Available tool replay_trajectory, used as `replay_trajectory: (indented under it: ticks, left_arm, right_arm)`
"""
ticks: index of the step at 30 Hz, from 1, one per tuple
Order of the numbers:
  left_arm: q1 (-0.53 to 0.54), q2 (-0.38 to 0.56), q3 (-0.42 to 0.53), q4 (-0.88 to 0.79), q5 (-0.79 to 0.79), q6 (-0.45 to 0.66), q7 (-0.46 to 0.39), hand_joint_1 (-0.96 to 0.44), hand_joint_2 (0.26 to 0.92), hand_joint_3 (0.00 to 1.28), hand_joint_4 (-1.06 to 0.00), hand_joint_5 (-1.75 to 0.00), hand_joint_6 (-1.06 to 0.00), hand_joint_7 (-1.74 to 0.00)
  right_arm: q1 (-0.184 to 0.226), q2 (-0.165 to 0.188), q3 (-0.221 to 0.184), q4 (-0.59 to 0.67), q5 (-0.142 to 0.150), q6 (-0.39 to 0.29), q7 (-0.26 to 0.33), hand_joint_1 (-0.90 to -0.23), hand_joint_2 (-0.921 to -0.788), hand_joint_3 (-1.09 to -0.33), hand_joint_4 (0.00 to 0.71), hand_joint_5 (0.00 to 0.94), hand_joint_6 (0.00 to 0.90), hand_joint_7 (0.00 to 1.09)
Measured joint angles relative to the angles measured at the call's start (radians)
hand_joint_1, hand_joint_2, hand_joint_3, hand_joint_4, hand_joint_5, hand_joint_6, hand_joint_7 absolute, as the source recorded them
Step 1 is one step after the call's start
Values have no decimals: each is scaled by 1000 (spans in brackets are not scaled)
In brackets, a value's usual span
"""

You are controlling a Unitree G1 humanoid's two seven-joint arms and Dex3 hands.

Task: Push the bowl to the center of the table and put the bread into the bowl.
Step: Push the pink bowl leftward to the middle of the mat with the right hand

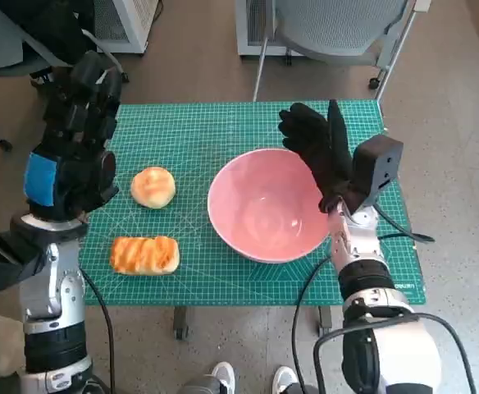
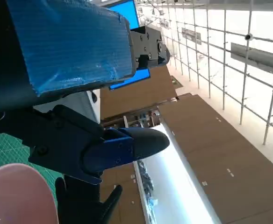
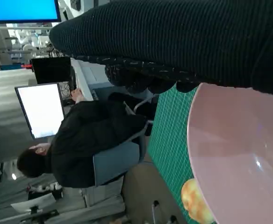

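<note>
On the desk's green mat [image 1: 223,271] sits the pink bowl [image 1: 264,205], right of centre, with the right hand [image 1: 317,148] raised above its far right rim, fingers extended and grasping nothing. Left of the bowl lie a round bun [image 1: 152,186] and, nearer the robot, a striped loaf [image 1: 144,254]. Raised over the mat's left edge, the left hand [image 1: 79,135] is released, fingers apart.
</note>
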Motion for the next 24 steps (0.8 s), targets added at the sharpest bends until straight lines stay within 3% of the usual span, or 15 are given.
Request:
replay_trajectory:
  ticks: [15, 24]
  left_arm:
    - [5, 4, 2, 1, 0, -10, 0, -664, 921, 556, -11, -5, 1, -287]
    - [5, 4, -1, 11, 0, -17, 1, -660, 921, 561, -11, -5, 1, -284]
  right_arm:
    - [-11, -22, -7, -2, 2, 1, 30, -615, -921, -919, 307, 2, 382, 24]
    - [-27, -38, -15, -25, 11, -23, 74, -656, -921, -885, 311, 4, 395, 33]
